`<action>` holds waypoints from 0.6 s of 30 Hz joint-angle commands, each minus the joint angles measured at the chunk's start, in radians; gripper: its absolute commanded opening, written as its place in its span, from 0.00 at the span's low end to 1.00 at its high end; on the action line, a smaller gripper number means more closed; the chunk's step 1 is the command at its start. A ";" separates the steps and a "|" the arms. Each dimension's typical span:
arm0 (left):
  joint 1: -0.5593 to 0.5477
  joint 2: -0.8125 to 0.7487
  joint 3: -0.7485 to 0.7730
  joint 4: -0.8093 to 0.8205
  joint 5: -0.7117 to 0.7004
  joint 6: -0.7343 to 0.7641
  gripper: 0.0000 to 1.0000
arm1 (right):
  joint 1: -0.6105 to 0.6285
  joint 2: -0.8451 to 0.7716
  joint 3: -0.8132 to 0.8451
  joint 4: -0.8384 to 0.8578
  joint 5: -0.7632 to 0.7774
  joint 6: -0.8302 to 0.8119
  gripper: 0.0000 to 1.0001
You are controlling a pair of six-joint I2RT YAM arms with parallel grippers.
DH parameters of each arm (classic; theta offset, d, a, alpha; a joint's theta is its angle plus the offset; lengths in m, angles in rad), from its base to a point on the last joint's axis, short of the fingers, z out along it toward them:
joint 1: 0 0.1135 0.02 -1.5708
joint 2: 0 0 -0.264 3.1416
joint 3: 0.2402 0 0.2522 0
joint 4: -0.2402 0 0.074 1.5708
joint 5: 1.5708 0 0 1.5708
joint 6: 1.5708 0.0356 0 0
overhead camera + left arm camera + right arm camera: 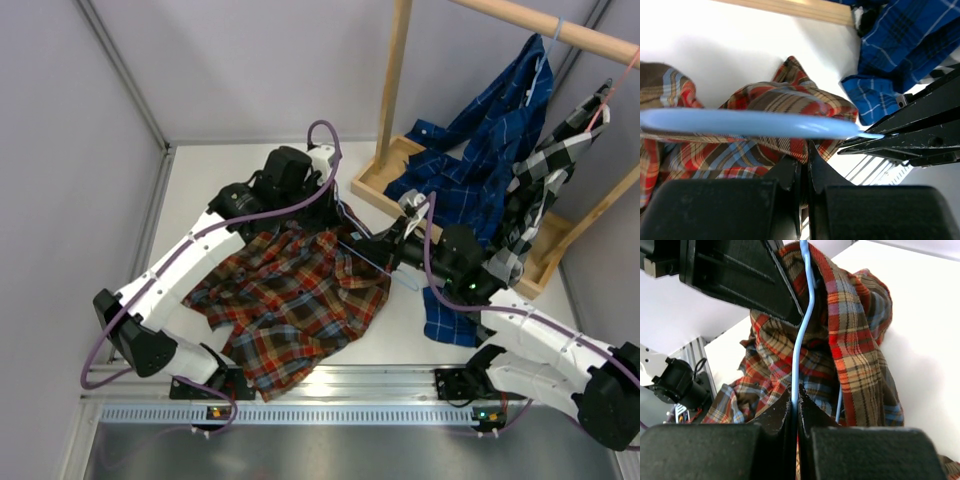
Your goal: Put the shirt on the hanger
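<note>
White table (200, 180): the shirt (290, 300) lies crumpled, its two o'clock edge pinched in the left gripper (805, 152), the right gripper (795, 392) clamping the hanger (805, 315) there; sliding it into a shoulder seems next.

The shirt (290, 300) is red, orange and brown plaid with thin blue lines; the hanger (740, 123) light blue; the table (190, 170) white.

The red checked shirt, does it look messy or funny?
Yes. The red, orange and brown plaid shirt lies crumpled on the white table, not hung up. One part is bunched up against the thin light-blue wire hanger, which the right gripper pinches.
</note>
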 commanded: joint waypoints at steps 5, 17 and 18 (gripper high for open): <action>-0.003 -0.010 0.077 -0.067 -0.098 0.104 0.08 | 0.016 -0.023 -0.168 0.572 -0.003 0.097 0.00; -0.044 -0.215 0.100 0.006 -0.302 0.317 0.94 | 0.030 0.054 -0.210 0.921 0.066 0.169 0.00; -0.044 -0.246 0.043 0.075 -0.352 0.358 0.94 | 0.030 0.054 -0.210 0.924 0.062 0.169 0.00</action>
